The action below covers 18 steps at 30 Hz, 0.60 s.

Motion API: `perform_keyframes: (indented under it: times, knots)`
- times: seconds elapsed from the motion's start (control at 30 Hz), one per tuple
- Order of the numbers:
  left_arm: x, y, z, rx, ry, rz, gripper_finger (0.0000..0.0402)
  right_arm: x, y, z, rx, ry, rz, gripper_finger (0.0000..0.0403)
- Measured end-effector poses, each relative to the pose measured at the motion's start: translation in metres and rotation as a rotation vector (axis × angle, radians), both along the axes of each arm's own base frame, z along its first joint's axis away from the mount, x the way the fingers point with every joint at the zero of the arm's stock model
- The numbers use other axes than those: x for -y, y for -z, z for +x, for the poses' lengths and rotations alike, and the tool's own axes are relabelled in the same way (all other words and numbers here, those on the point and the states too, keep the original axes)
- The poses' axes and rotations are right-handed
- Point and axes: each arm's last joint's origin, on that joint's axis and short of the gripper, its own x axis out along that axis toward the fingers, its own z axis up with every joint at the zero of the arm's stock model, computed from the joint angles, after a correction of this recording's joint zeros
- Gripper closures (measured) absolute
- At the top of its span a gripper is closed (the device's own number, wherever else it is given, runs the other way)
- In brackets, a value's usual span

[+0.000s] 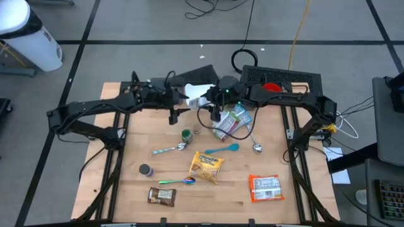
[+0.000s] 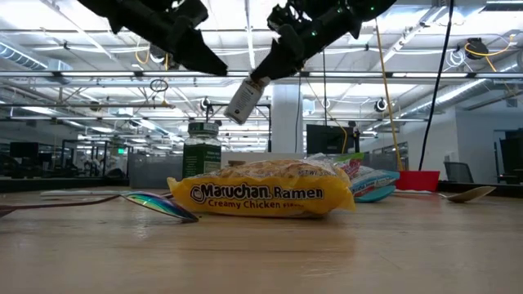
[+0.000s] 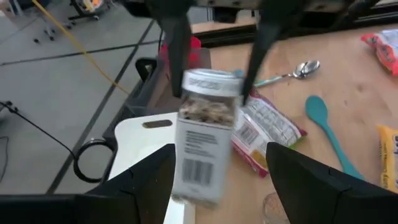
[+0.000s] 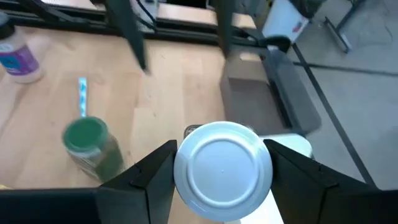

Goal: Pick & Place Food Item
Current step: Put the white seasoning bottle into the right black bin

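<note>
A spice jar [image 3: 202,140] with a silver lid, a white label and a barcode is lifted above the table's far middle. It also shows in the high view [image 1: 194,99] and the low view [image 2: 243,100]. My right gripper [image 4: 224,171] is shut on its lid end. My left gripper [image 3: 221,180] is open close by the jar's lower end, one finger on either side of it, and looks apart from it. In the low view my left gripper [image 2: 214,64] stands just left of the jar. My right gripper pinches the jar's silver lid [image 3: 211,83] between its two fingers [image 3: 177,56], one on each side of the lid's rim. The fingers come slanting down from above. The jar hangs tilted below them, clear of the table, its base [image 2: 237,114] lowest.
A white board [image 1: 199,88] and a red bowl [image 1: 271,87] lie at the far edge. On the table lie snack packs [image 1: 233,122], a green-lidded jar [image 1: 186,135], a ramen pack [image 1: 207,166], a teal spoon [image 1: 222,149], metal spoons, a red packet [image 1: 265,187] and a brown bar [image 1: 161,197].
</note>
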Motion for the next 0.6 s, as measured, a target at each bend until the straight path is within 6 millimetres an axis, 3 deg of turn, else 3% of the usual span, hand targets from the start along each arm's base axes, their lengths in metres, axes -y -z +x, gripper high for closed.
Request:
perform_keyframes:
  times: [0.33, 0.47, 0.6]
  knots:
    - [0.012, -0.014, -0.029, 0.006, -0.027, -0.131, 0.0144, 0.028, -0.001, -0.014, -0.100, 0.157, -0.033, 0.0199]
    - [0.017, -0.003, -0.036, -0.004, 0.014, -0.201, 0.0144, 0.037, -0.015, -0.021, -0.166, 0.200, -0.070, 0.0199]
    - [0.020, 0.022, -0.037, 0.015, 0.072, -0.270, 0.0144, 0.047, -0.033, -0.028, -0.195, 0.241, -0.090, 0.0199]
